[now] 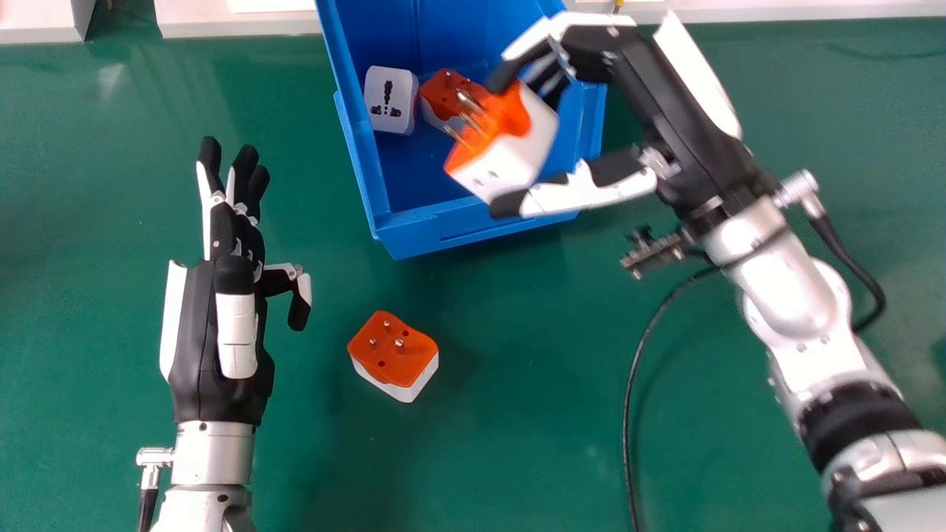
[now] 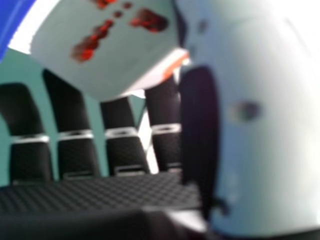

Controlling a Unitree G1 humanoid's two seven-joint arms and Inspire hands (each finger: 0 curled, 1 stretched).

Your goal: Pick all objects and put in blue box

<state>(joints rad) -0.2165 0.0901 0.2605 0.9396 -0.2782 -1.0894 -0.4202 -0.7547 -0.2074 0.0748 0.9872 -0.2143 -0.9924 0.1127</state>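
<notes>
My right hand (image 1: 628, 96) is over the right part of the blue box (image 1: 451, 236), its fingers and thumb pinching a white and orange adapter (image 1: 510, 151) with its pins facing left. In the right hand view, that adapter (image 2: 120, 65) is held between the fingers and the thumb of my right hand (image 2: 200, 120). Inside the box lie a white adapter (image 1: 390, 100) and an orange and white adapter (image 1: 443, 92), partly hidden by the held one. Another orange-topped adapter (image 1: 393, 351) rests pins up on the green table. My left hand (image 1: 229, 295) stays open at the left.
A black cable (image 1: 632, 399) hangs from the right wrist and runs over the green table (image 1: 517, 443). White edges (image 1: 236, 21) border the table's far side, behind the box. The loose adapter lies between the left hand and that cable.
</notes>
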